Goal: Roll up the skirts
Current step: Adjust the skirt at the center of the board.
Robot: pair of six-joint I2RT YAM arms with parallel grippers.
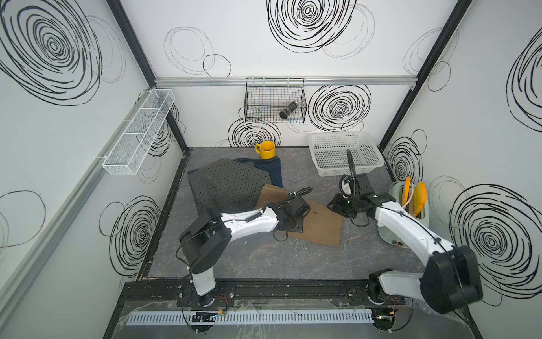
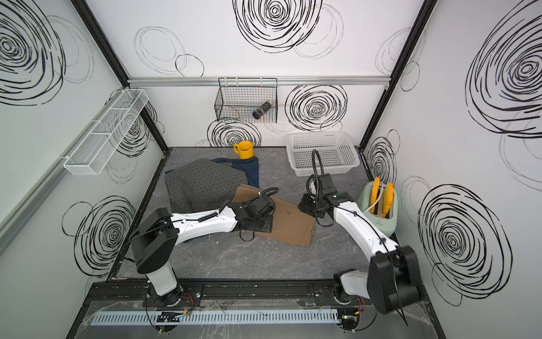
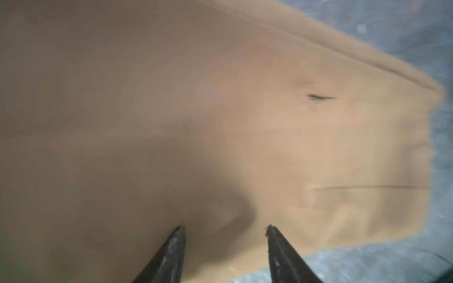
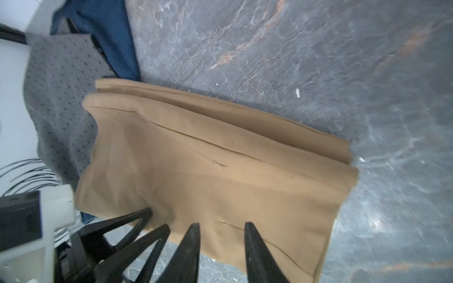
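The tan skirt point(image 1: 322, 227) lies unrolled in the middle of the worktop point(image 1: 264, 258). Its far left corner rests on the dotted grey skirt point(image 1: 228, 183), which is spread flat toward the back left. Only a strip of the dark blue denim skirt point(image 1: 274, 171) shows from under the grey one, along its far and right edges, and the rest is covered. A yellow mug point(image 1: 267, 149) stands at the denim's far edge; whether it sits on the cloth or just touches it cannot be told.

In both top views the left arm point(image 1: 249, 224) lies across the tan skirt's left part, and its wrist camera hides the left jaws. The left wrist view is blurred but shows the two fingertips point(image 3: 180, 235) clearly apart. They are a little above the tan cloth, with a shadow on it near them, and no fold is gripped. That view cuts off the skirt's left side.

The right jaws reach in from the skirt's right edge. In the right wrist view their fingertips point(image 4: 248, 227) stand a modest gap apart over the tan hem, with bare cloth showing between them — open, with nothing in their hold. Whether the tips touch the cloth cannot be told. This view also shows the skirt's doubled edge and a small dark mark point(image 4: 220, 164) on the cloth.

At the back right is a white basket point(image 1: 343, 152), and a pale green toaster point(image 1: 410, 211) is partly hidden behind the right arm point(image 1: 404, 229).
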